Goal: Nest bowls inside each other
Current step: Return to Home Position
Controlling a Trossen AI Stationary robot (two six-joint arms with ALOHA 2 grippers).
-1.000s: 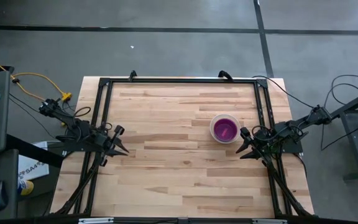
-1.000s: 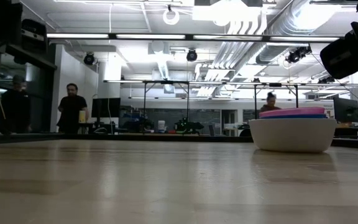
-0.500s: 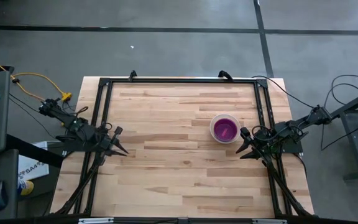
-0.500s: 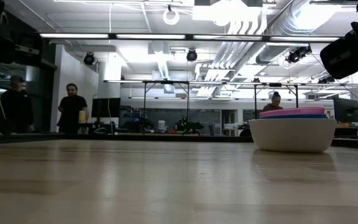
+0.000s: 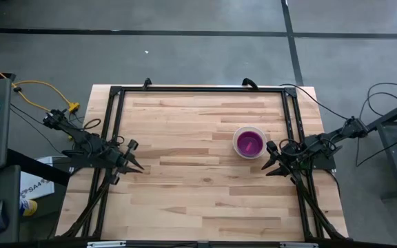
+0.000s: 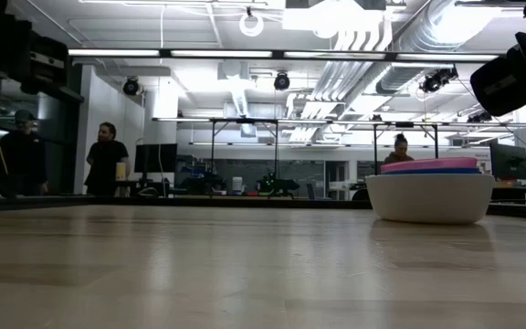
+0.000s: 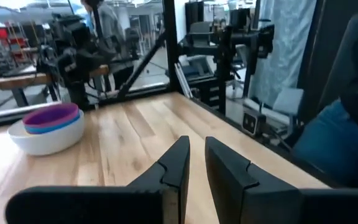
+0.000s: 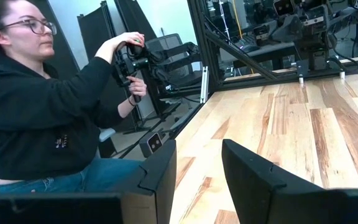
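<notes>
The bowls (image 5: pixel 249 142) stand nested in one stack on the wooden table, right of centre. The white one is outermost and rests on its base, and purple shows inside from above. In the low view, the bowls (image 6: pixel 430 192) show blue and pink rims above the white wall. The left wrist view shows the bowls (image 7: pixel 47 127) with blue and purple rims. My left gripper (image 5: pixel 135 156) hovers at the table's left edge, slightly open and empty. My right gripper (image 5: pixel 269 158) hovers just right of the stack, open and empty.
A black metal frame (image 5: pixel 198 89) borders the table top. A seated person (image 8: pixel 42 112) is close beside the table and grips a handle (image 8: pixel 129 56). Other people stand in the room behind (image 6: pixel 106 160). Bare wood lies left of and nearer than the stack.
</notes>
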